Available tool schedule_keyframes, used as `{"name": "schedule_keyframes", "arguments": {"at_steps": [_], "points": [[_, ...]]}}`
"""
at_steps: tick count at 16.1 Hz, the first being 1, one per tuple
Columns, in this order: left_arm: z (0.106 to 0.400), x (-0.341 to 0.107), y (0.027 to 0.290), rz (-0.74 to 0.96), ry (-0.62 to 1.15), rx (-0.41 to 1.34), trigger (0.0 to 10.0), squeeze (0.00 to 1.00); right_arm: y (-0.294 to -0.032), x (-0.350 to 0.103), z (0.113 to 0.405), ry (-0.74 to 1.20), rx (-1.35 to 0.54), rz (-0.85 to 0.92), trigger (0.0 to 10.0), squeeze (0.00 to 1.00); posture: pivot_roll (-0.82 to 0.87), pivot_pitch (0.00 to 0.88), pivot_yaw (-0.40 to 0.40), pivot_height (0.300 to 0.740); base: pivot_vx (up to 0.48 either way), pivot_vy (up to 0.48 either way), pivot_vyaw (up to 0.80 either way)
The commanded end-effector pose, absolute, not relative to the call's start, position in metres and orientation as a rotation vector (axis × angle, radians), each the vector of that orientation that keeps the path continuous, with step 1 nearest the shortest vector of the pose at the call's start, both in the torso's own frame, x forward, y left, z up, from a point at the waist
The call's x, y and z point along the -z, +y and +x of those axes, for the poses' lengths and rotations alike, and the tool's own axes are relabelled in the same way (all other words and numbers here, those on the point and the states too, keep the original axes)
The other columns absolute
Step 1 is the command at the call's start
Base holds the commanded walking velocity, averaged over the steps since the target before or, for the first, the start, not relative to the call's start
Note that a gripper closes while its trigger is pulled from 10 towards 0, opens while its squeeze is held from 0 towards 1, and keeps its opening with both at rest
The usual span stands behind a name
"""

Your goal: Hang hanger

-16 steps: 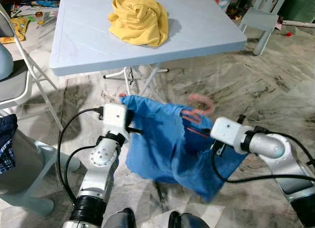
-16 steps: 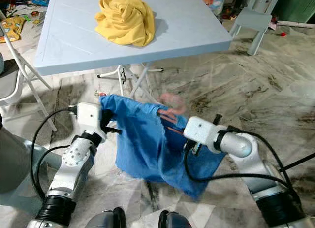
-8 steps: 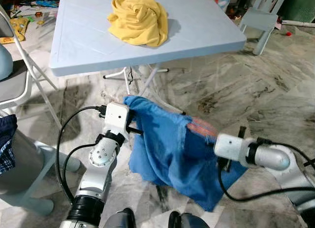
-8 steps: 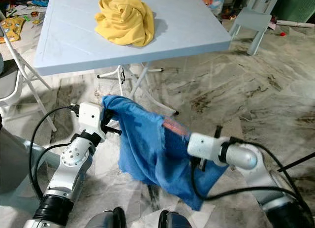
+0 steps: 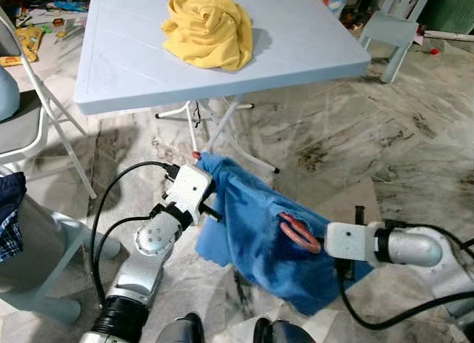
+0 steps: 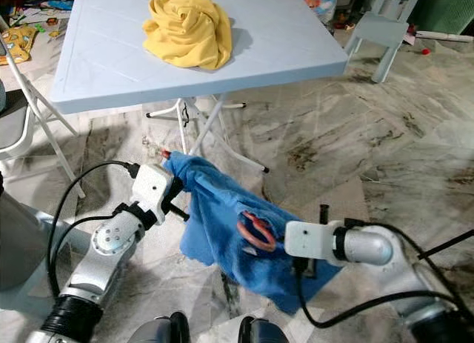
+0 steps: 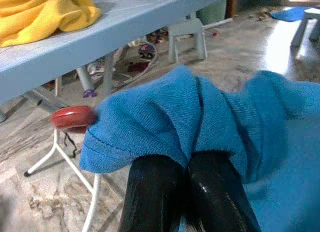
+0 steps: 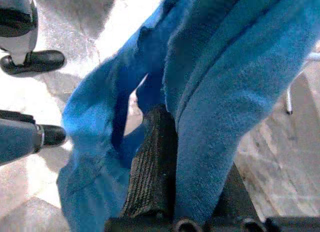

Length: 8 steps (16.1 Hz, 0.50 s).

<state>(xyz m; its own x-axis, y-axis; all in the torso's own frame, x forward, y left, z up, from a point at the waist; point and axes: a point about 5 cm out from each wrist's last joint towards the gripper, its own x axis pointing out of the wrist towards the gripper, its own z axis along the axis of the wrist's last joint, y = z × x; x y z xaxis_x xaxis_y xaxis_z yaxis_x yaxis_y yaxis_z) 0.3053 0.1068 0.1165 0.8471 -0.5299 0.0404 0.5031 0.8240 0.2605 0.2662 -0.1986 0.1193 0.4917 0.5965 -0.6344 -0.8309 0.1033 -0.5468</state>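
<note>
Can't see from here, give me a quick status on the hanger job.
Left gripper shut on blue shirt. Right gripper pinching the shirt's other side. Red hanger hook pokes out. Table close ahead.

One blue garment (image 5: 266,232) hangs between two grippers, the left gripper (image 7: 187,192) and the right gripper (image 8: 165,192). One red hanger (image 5: 299,232) pokes from it. One yellow cloth (image 5: 209,27) lies on one surface (image 5: 118,76). Two chairs: one folding chair (image 5: 29,98), one small chair (image 5: 396,24).

Left gripper (image 7: 186,164) pinched on bunched blue garment (image 7: 210,117)
</note>
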Motion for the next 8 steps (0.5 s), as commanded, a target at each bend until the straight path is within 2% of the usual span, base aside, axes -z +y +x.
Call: {"name": "schedule_keyframes", "arguments": {"at_steps": [1,4,8], "points": [[0.302,-0.118,0.1,0.261,-0.131,0.592,0.0,0.0,-0.198,-0.124,0.268,0.269,-1.114,-1.036,10.0,0.0,-0.08,0.205,-0.039,0.74,0.0,0.0,0.0],[0.299,-0.118,0.093,0.305,-0.143,0.655,0.0,0.0,-0.197,-0.122,0.276,0.292,-1.113,-1.087,10.0,0.0,-0.08,0.199,-0.036,0.74,0.0,0.0,0.0],[0.299,-0.12,0.093,0.306,-0.146,0.674,0.0,0.0,-0.215,-0.114,0.279,0.396,-1.128,-1.192,10.0,0.0,-0.08,0.196,-0.036,0.74,0.0,0.0,0.0]]}}
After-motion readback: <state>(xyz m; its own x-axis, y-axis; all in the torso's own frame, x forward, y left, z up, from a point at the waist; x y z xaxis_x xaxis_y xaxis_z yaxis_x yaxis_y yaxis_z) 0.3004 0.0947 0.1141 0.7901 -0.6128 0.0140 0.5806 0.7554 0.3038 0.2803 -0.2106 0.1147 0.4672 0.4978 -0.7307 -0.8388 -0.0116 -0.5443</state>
